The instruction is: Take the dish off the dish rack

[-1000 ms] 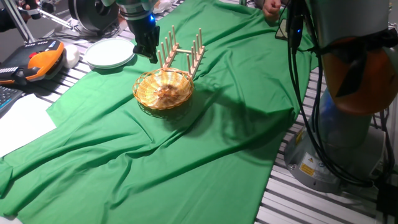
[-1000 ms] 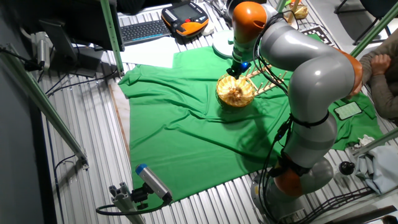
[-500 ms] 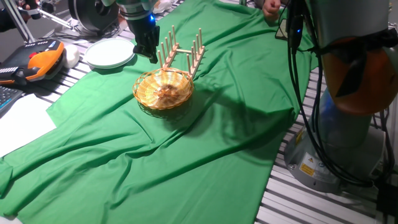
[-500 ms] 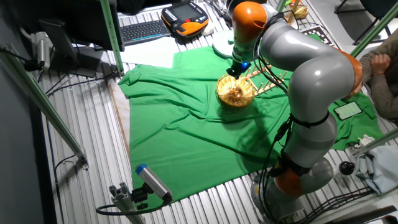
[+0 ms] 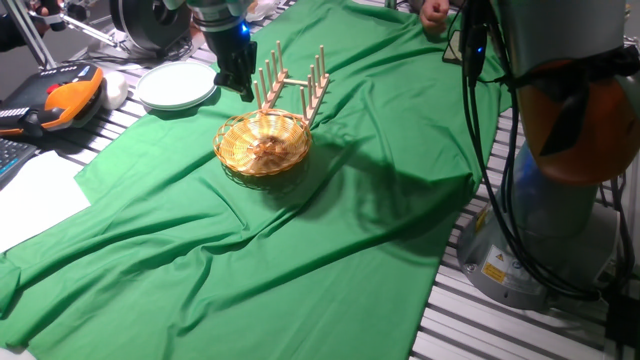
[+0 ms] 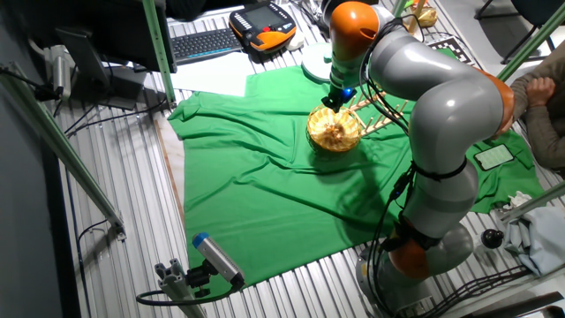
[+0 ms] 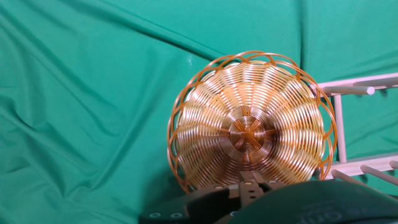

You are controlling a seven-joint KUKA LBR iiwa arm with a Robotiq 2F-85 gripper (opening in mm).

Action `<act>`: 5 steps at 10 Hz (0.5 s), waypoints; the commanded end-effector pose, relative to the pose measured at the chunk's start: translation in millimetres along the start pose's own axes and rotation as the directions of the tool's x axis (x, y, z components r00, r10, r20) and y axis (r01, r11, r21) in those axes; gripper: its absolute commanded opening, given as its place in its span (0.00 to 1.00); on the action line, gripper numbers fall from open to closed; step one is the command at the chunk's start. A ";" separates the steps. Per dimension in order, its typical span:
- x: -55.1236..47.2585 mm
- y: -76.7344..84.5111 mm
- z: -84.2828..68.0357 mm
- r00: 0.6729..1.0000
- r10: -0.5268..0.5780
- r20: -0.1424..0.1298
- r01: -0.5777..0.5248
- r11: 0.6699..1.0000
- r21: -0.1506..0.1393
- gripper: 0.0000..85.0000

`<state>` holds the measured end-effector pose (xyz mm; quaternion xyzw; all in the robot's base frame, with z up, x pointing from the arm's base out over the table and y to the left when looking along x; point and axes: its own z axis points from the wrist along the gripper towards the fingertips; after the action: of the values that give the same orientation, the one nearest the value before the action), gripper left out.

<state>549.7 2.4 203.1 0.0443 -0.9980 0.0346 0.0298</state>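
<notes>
The dish (image 5: pixel 262 145), a round golden wicker bowl, sits upright on the green cloth (image 5: pixel 330 230) against the near end of the dish rack (image 5: pixel 295 80). The rack is light wood with upright pegs and holds nothing. My gripper (image 5: pixel 243 90) hangs well above the bowl's far rim, beside the rack, apart from the bowl. Its fingers look dark and are shut. The other fixed view shows the bowl (image 6: pixel 335 130), the rack (image 6: pixel 380 115) and the gripper (image 6: pixel 334 102). The hand view looks down into the bowl (image 7: pixel 249 124) with the rack's rails (image 7: pixel 354 90) at its right.
Stacked white plates (image 5: pixel 175 85) lie left of the rack at the cloth's edge. An orange teach pendant (image 5: pixel 60 100) and white paper (image 5: pixel 35 195) are further left. The arm's base (image 5: pixel 560 150) and cables stand at the right. A person's hand (image 5: pixel 435 12) rests at the far edge.
</notes>
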 end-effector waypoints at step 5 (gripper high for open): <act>0.1 0.1 -0.1 1.000 0.004 -0.004 -0.004 1.000 -0.002 0.00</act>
<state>549.6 2.4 203.2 0.0420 -0.9980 0.0340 0.0319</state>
